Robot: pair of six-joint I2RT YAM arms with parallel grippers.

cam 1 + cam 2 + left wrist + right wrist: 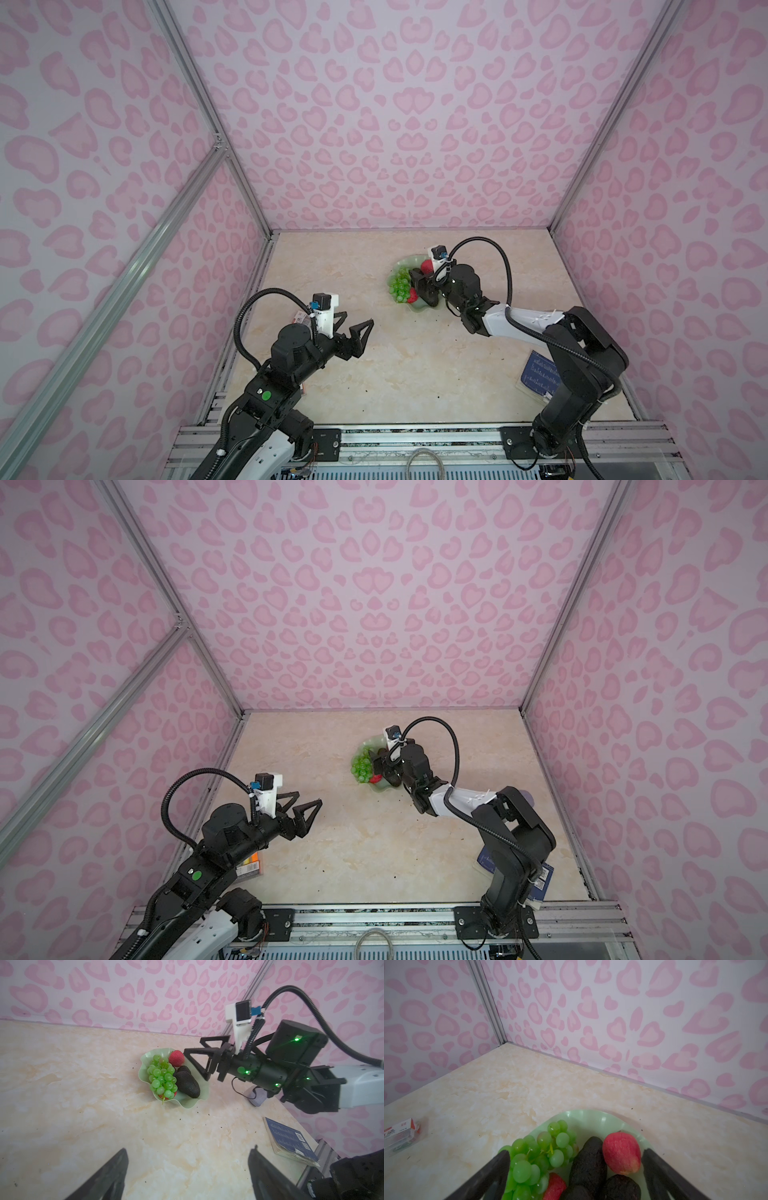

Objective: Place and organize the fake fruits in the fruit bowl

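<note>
The fruit bowl (204, 1093), pale green with a wavy rim, stands at the back middle of the table (409, 259) (372, 741). Inside it lie the green grapes (537, 1157) (162, 1078), three black avocados (588, 1165) (620, 1188) (577, 1193) and two red fruits (622, 1153) (555, 1187). My right gripper (576, 1151) hovers open just over the bowl's right side (193, 1045) (424, 286), fingers astride the fruits and gripping none. My left gripper (188, 1150) is open and empty above bare table at the left (358, 319) (309, 798), well away from the bowl.
A blue booklet (291, 1140) lies at the front right beside the right arm's base. A grey-lavender case (257, 1098) sits under the right arm. A small red-and-white packet (399, 1134) lies by the left wall, and an orange box (249, 866) under the left arm.
</note>
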